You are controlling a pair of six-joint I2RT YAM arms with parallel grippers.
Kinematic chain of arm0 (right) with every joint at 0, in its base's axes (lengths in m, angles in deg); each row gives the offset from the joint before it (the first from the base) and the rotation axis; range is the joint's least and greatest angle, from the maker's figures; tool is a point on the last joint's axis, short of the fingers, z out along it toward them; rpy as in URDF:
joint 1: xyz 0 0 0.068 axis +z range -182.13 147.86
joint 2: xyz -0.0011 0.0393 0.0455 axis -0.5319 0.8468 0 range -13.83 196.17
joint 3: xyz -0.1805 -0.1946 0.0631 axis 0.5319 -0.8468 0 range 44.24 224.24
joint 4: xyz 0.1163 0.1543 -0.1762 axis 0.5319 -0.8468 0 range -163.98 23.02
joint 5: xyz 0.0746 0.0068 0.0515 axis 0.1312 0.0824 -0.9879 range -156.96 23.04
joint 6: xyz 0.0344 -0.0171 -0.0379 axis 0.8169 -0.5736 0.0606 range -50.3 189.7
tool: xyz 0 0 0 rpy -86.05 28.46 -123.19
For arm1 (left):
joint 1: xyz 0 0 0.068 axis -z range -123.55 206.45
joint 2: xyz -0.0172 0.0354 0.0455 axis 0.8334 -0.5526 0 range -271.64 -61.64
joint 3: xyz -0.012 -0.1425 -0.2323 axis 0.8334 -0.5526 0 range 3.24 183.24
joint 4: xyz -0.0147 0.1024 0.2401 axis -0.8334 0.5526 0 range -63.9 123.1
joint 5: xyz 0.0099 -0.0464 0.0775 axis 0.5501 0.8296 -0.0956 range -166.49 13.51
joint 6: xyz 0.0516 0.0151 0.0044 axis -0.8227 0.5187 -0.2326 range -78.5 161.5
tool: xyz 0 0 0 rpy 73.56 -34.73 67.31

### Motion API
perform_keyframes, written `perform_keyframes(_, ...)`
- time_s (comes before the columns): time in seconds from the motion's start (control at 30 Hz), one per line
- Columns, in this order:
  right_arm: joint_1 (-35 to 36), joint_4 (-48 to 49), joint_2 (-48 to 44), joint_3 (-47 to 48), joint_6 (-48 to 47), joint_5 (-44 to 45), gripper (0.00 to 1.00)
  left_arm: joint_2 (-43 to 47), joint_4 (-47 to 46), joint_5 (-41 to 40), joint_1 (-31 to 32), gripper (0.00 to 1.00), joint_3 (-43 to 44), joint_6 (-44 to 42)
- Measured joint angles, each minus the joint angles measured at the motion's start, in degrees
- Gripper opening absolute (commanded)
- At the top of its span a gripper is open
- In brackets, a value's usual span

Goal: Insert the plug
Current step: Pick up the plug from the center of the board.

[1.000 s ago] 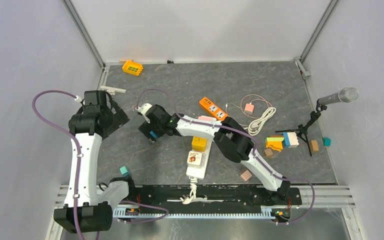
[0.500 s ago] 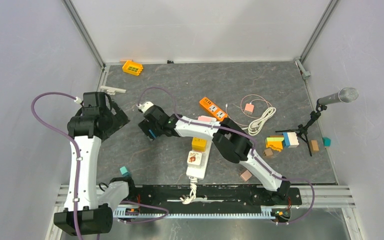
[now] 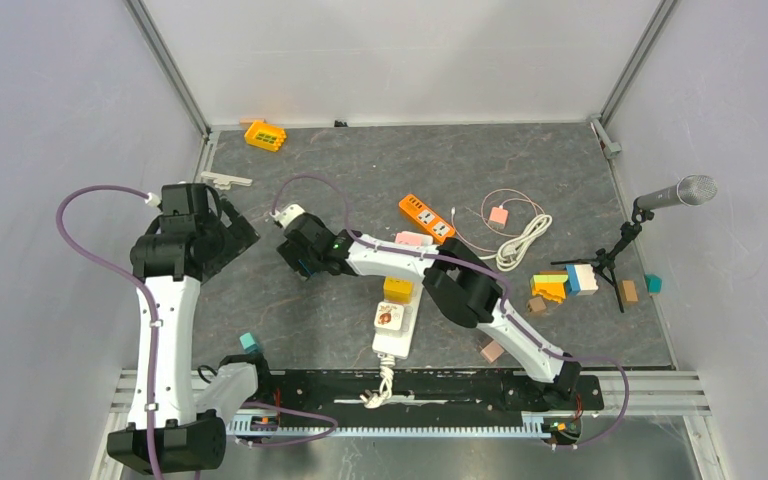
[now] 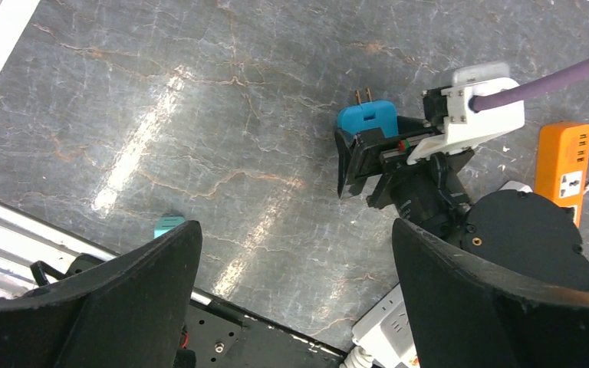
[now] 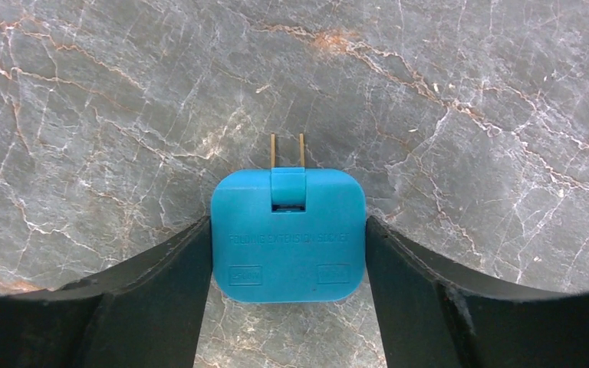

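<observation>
My right gripper (image 3: 300, 262) is closing on a blue two-prong plug (image 5: 287, 234), its prongs pointing away from the wrist over the bare stone table. The plug also shows in the left wrist view (image 4: 368, 119), resting on the surface. A white power strip (image 3: 392, 330) lies right of it near the front, with a pink adapter (image 3: 397, 288) at its far end; its corner shows in the left wrist view (image 4: 383, 337). An orange power strip (image 3: 426, 217) lies behind. My left gripper (image 3: 235, 237) is open and empty, left of the plug, its fingers (image 4: 123, 291) wide apart.
An orange block (image 3: 264, 134) sits at the back left. A pink charger (image 3: 498, 214) and white coiled cable (image 3: 522, 242) lie right of the orange strip. A microphone on a stand (image 3: 675, 193), coloured blocks (image 3: 565, 283), a brown block (image 3: 492, 350) and a teal block (image 3: 248, 341) are around.
My right gripper has started closing on the blue plug. My left arm has shifted a little to the left.
</observation>
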Motion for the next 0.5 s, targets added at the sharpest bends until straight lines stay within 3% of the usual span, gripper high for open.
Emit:
perform_keyframes(0.37, -0.2, -1.3, -2.5, -2.9, -1.6, -0.3, 0.35, 0.0, -0.4, 1.6, 0.0, 1.0, 2.4, 0.3)
perform_keyframes(0.5, -1.2, -2.8, -6.6, -7.1, -1.3, -1.3, 0.09, 0.0, -1.5, 1.8, 0.0, 1.0, 2.5, 0.9)
